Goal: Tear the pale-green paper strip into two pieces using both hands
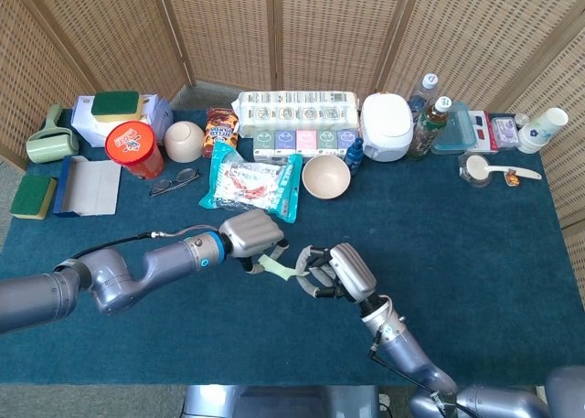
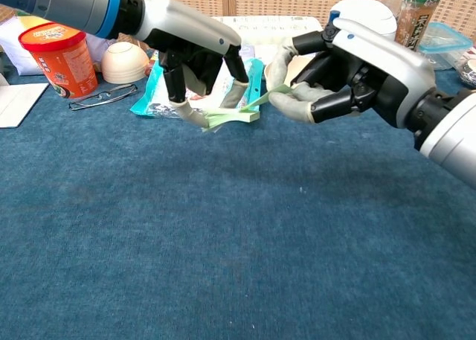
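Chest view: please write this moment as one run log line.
left hand: pinches strip end | right hand: pinches raised flap | pale-green paper strip: held above table, tear not visible

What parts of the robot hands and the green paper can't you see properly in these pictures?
- Head view: the pale-green paper strip is small, and the left hand covers one end of it.
- Chest view: whether the strip has torn yet; fingers of the left hand cover one of its ends.
- Chest view: both arms are cut off by the frame edges.
- Head view: print on the snack bag is too small to read.

Paper strip point(image 1: 285, 272) between both hands
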{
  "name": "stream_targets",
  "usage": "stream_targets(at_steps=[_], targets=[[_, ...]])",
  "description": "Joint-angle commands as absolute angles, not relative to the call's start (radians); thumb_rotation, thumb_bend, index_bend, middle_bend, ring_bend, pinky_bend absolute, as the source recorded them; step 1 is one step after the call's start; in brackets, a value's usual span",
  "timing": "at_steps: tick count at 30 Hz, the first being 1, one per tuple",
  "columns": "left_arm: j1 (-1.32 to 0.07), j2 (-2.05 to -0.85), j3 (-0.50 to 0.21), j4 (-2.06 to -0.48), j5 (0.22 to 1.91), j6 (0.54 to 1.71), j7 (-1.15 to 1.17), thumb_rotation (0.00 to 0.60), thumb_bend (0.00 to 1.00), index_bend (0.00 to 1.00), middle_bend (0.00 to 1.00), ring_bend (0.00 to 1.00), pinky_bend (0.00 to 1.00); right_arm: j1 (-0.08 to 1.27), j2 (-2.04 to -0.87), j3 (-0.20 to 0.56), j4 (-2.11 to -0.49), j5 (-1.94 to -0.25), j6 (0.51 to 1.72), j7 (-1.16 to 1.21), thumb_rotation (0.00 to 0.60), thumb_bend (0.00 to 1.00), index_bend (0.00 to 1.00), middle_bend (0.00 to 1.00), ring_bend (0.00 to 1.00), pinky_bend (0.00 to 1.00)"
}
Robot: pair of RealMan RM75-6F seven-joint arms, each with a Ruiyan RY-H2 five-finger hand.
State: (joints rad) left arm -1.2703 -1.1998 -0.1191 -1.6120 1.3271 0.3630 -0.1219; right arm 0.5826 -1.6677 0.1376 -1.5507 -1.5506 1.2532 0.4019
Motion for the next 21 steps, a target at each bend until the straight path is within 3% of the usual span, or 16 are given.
stream_targets(at_steps=[1, 16, 21], targets=[[-1.263, -1.198, -0.115, -1.611, 1.325, 0.368, -0.125, 0.6, 0.39, 0.7, 1.0, 1.0, 1.0, 0.58, -1.665, 0.136, -1.551, -1.551, 1.255, 0.403, 0.6, 0.45, 0.9, 1.0, 1.0, 0.99], [-1.2, -1.164, -0.086, -1.604, 1.335, 0.399, -0.15, 0.6, 0.39, 0.71, 1.0, 1.0, 1.0, 0.556, -1.63, 0.131, -1.555, -1.544, 1.268, 0.413, 0.6, 0.45, 0.9, 1.0, 1.0, 0.98], [-1.173, -1.158, -0.079, -1.596, 1.346, 0.435, -0.146, 0.6, 0.39, 0.7, 1.0, 1.0, 1.0, 0.547, -1.6, 0.123, -1.551, -1.538, 1.259, 0.428, 0.6, 0.45, 0.8, 0.95, 0.95, 0.92]])
